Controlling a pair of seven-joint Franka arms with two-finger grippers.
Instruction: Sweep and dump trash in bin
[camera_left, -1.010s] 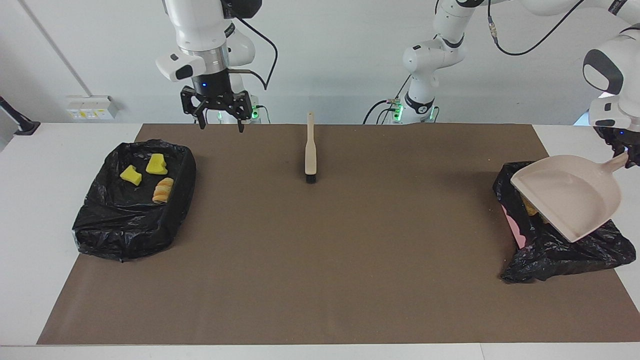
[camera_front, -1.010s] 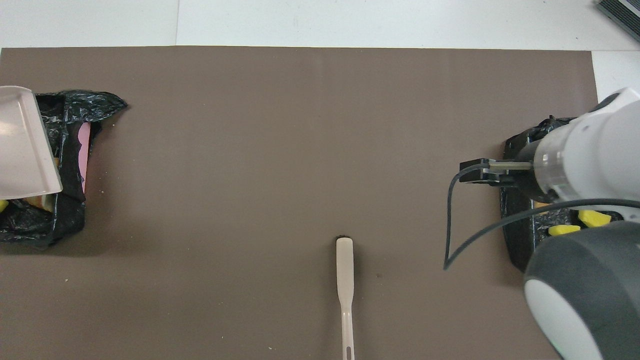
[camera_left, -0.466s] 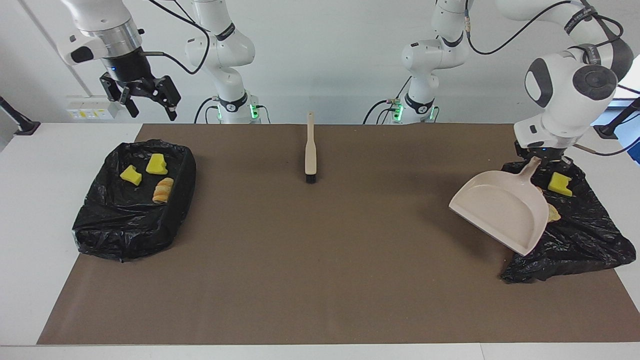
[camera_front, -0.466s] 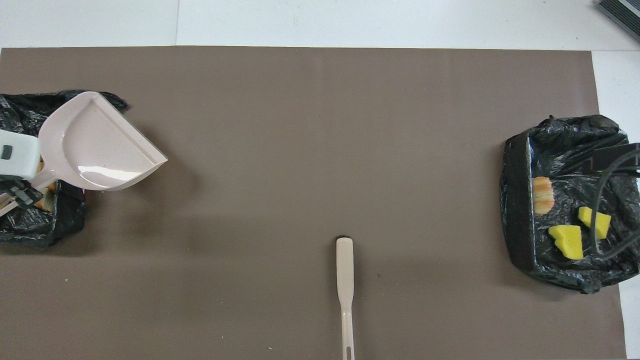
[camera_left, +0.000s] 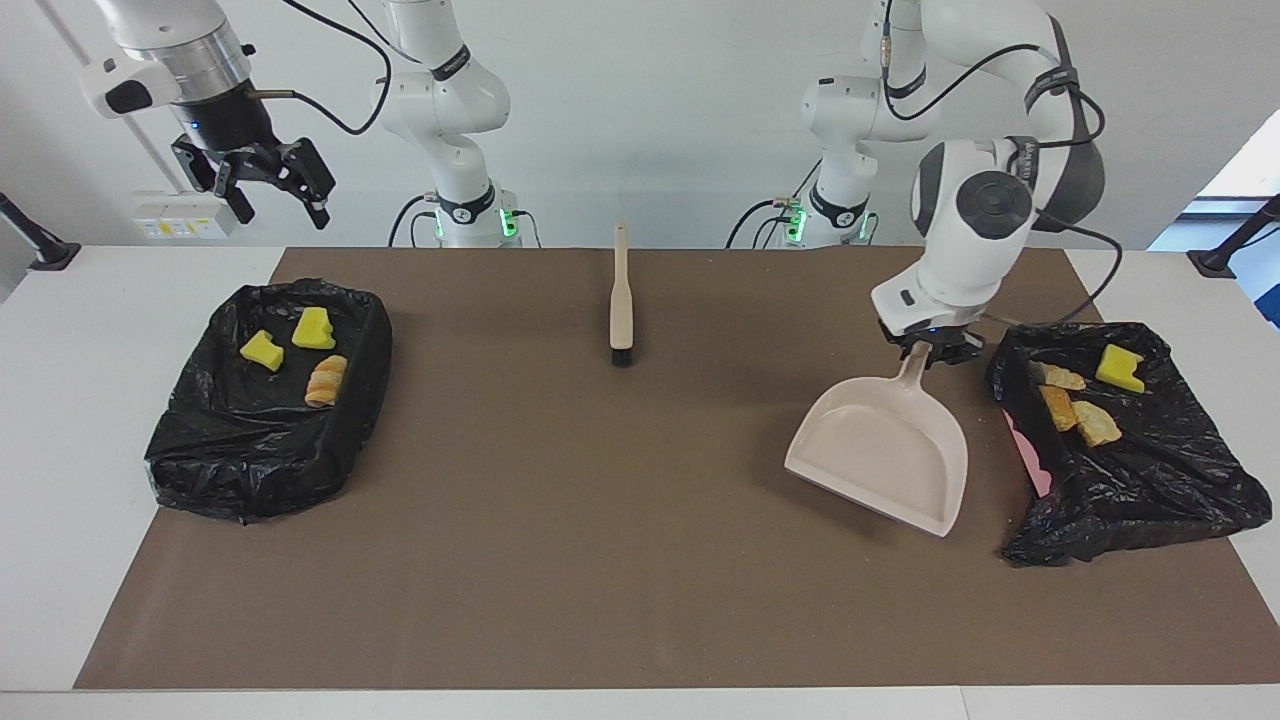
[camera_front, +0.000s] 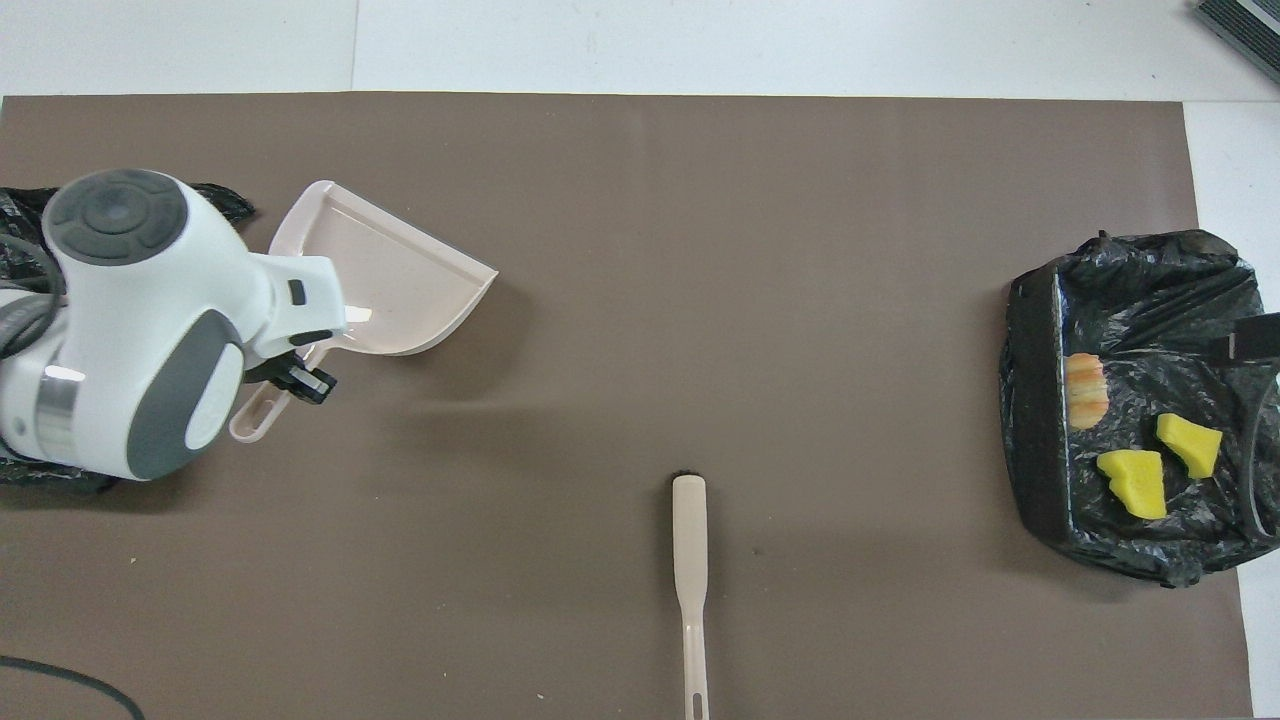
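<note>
My left gripper (camera_left: 928, 350) (camera_front: 297, 372) is shut on the handle of the beige dustpan (camera_left: 885, 455) (camera_front: 385, 275). The pan is empty and hangs low over the mat, lip tilted down, beside the black-bagged bin (camera_left: 1150, 490) at the left arm's end. In that bin lie trash pieces: a yellow sponge (camera_left: 1120, 368) and beige-orange lumps (camera_left: 1075, 410). My right gripper (camera_left: 255, 180) hangs open and empty, high over the table edge by the other bagged bin (camera_left: 250, 460) (camera_front: 1040, 480). That one holds two yellow sponges (camera_left: 290, 340) (camera_front: 1135, 482) and a bread roll (camera_left: 326, 380) (camera_front: 1085, 390).
A beige brush (camera_left: 621, 300) (camera_front: 690, 560) lies on the brown mat (camera_left: 600, 520) midway along the table, near the robots' edge, bristles pointing away from them. A few crumbs dot the mat by the left arm's bin.
The left arm has swung the dustpan off the bin and down toward the middle of the mat. The right gripper has risen and moved out toward its end of the table.
</note>
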